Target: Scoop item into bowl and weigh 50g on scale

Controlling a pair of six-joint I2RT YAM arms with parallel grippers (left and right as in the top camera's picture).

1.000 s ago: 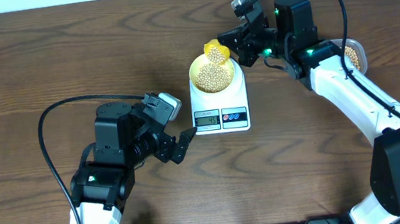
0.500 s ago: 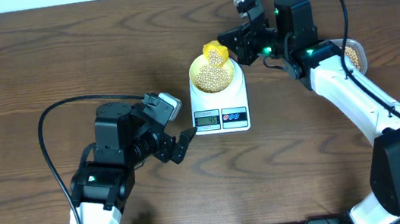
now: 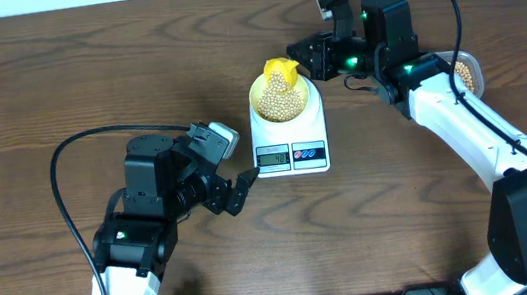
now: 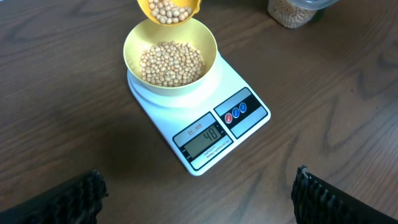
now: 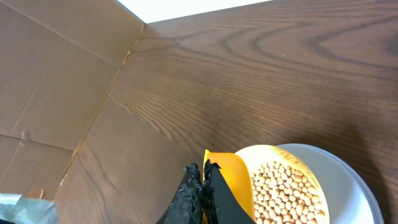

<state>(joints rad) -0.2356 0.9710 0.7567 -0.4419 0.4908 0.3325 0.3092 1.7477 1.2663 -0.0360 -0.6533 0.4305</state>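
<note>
Held the yellow scoop in tightly closed right fingers at the bowl's twelve o'clock rim, handle running toward two o'clock, beans heaped in the bowl atop the scale, left fingers spread empty at seven o'clock, farther off.

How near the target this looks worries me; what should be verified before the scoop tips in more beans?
1. Is the bowl squarely on the scale: ok.
2. Is the display readable: ok, it shows 48, just short.
3. Is the yellow scoop over the bowl's rim, with beans in it: ok.
4. Is the right gripper shut on the scoop: ok.
5. Is the left gripper open, holding nothing, beside the scale: ok.
6. Is the scoop's load small enough not to overshoot: cannot tell.
</note>
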